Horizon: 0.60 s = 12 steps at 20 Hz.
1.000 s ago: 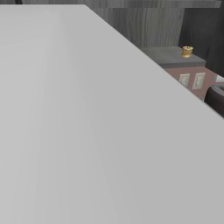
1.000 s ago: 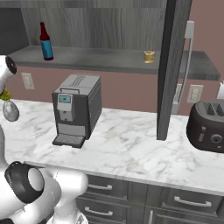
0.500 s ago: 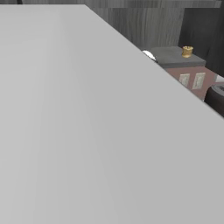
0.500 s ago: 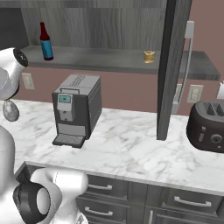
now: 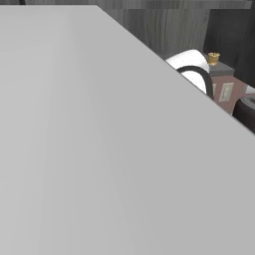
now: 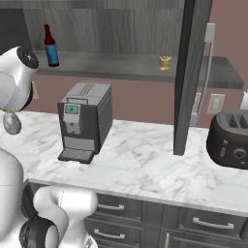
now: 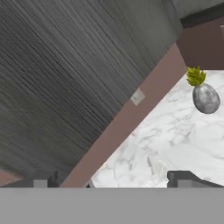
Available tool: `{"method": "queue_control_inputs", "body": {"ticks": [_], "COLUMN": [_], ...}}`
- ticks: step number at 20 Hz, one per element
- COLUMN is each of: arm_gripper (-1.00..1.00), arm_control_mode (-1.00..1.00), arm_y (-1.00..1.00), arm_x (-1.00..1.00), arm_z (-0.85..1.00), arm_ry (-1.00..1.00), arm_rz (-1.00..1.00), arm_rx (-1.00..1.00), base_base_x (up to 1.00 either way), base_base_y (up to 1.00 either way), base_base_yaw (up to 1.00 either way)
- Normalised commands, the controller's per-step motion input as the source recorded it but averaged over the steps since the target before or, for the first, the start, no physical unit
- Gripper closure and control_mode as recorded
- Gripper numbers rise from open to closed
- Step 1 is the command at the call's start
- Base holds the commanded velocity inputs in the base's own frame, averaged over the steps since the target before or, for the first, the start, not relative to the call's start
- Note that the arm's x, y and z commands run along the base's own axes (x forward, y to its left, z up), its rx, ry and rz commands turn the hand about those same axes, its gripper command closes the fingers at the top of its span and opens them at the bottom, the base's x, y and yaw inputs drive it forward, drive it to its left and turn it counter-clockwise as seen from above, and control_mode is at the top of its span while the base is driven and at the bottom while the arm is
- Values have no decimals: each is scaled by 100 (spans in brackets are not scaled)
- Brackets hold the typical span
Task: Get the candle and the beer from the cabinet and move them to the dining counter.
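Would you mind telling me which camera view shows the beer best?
The right base view: the beer stands upright and unobstructed on the open cabinet shelf, far left. The other two views give nothing of it.

beer (image 6: 51, 47) left in cabinet (image 6: 121, 29) | candle (image 6: 165, 62) right | coffee machine (image 6: 85, 121) below on worktop (image 6: 145, 164)

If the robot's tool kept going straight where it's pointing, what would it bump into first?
Probably the cabinet: the open tool faces its dark wood-grain panel, just above the pink wall strip. Depth is hard to judge.
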Motion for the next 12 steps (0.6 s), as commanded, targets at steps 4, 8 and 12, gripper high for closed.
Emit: {"method": "queue_control_inputs", "body": {"ticks": [4, 8, 12], "arm_gripper": [-100, -100, -100], "arm_control_mode": [-100, -100, -100], "arm_y": [-57, -56, -50], "arm_x": [13, 24, 30], "arm_z": [3, 3, 2], "arm_ry": [-30, -24, -18], "arm_rz": [-3, -4, -9], "arm_rx": [-11, -9, -6], "base_base_x": [0, 0, 0], "base_base_y": [0, 0, 0], "base_base_yaw": [0, 0, 0]}}
